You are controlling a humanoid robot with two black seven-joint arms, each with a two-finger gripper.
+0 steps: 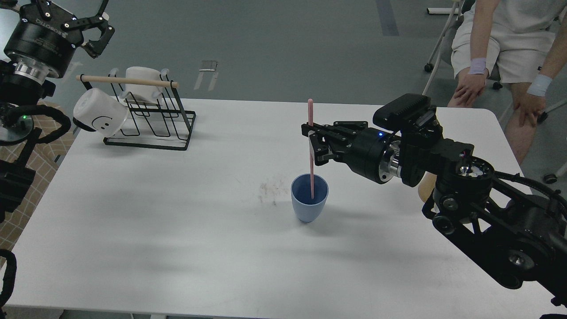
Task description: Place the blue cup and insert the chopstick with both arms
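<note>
The blue cup (309,198) stands upright near the middle of the white table (177,230). The pink chopstick (310,110) stands nearly upright with its lower end inside the cup. My right gripper (312,141) comes in from the right and is shut on the chopstick's upper part, well above the cup's rim. My left gripper (95,31) is raised at the far left, above the rack; its fingers are spread and it holds nothing.
A black wire rack (150,117) with a wooden rod (128,81) holds a white smiley-face mug (99,116) and another white mug (141,77) at the back left. A tan wooden holder (424,191) shows behind my right arm. A seated person (509,48) is at the back right.
</note>
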